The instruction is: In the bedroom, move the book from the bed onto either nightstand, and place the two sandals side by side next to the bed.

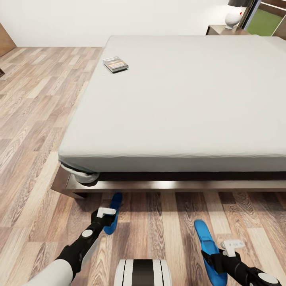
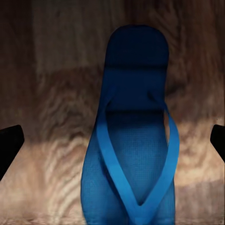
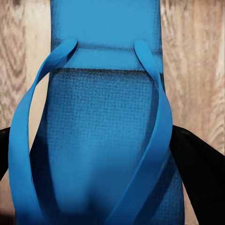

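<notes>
Both arms reach down to the floor at the foot of the bed [image 1: 178, 99], one over each blue sandal. The left tool [image 1: 106, 214] hangs straight above the left sandal [image 1: 113, 214]; its wrist view shows the dark fingertips [image 2: 9, 145] spread wide on either side of the sandal [image 2: 133, 154], touching nothing, so it is released. The right tool [image 1: 228, 250] sits much lower over the right sandal [image 1: 208, 248], its dark fingers [image 3: 197, 173] close against the sole's edges; whether they pinch it I cannot tell. The sandals lie well apart, so I judge each arm means to draw one inward. The book [image 1: 115, 64] rests far beyond the left tool, near the mattress's left edge, the nightstand [image 1: 226, 30] beyond the right.
</notes>
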Controlling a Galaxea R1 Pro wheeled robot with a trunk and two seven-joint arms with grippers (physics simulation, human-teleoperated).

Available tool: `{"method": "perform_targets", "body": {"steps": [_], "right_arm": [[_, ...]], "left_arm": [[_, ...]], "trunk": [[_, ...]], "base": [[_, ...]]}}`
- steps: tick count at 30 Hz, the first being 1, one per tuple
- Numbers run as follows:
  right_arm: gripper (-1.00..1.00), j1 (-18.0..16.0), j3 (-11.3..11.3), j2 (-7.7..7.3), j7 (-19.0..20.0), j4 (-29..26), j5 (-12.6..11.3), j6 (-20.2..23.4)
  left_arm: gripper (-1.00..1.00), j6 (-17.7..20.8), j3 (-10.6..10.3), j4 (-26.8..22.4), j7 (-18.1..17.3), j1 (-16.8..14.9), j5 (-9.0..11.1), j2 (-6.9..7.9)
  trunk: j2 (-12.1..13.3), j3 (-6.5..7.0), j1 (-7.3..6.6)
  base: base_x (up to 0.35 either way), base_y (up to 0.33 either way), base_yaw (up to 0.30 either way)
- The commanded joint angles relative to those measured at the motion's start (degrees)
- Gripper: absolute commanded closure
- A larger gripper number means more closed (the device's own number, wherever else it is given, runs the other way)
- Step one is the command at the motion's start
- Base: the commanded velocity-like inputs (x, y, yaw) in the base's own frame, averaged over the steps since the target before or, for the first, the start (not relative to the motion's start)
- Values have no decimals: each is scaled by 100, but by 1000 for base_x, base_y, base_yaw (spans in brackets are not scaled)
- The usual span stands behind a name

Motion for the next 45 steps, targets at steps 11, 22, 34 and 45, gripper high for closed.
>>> {"method": "perform_targets", "body": {"steps": [11, 22, 34, 45], "right_arm": [[100, 3, -19, 24, 33, 179, 8, 27], [100, 3, -27, 18, 29, 221, 7, 27], [100, 3, -28, 17, 29, 233, 7, 27], [100, 3, -35, 17, 29, 233, 7, 27]], "left_arm": [[-100, 389, 7, 5, 51, 171, 29, 37], [-100, 385, 36, -46, 40, 180, 79, 46], [-100, 398, 45, -81, 30, 191, 84, 52], [-100, 398, 46, -71, 36, 192, 78, 75]], "trunk": [[-1, -2, -1], [-1, -2, -1], [-1, -2, -1], [-1, -2, -1]], "base": [[0, 0, 0], [0, 0, 0], [0, 0, 0], [0, 0, 0]]}}
